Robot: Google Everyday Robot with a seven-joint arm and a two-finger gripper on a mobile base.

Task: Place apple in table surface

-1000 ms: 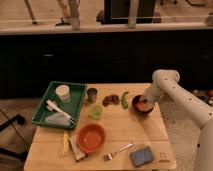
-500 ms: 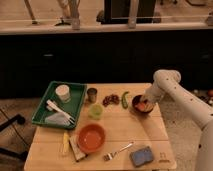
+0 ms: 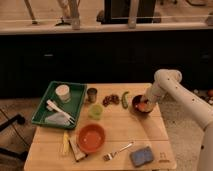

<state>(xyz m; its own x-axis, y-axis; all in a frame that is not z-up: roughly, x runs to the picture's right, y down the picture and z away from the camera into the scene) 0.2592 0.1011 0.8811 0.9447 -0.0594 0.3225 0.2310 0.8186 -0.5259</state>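
The apple (image 3: 143,106) is a small orange-red round fruit sitting in the small dark bowl (image 3: 140,109) near the right edge of the table surface (image 3: 125,131). My gripper (image 3: 147,99) hangs at the end of the white arm, reaching down from the upper right, right over the bowl and at the apple. The gripper's tip is partly hidden against the bowl.
A green tray (image 3: 75,97) with a white cup (image 3: 63,93) and utensils is at the left. A metal cup (image 3: 92,94), green cup (image 3: 95,111), green pepper (image 3: 125,99), dark food (image 3: 111,100), orange bowl (image 3: 91,137), fork (image 3: 118,150) and blue sponge (image 3: 141,155) lie on the table.
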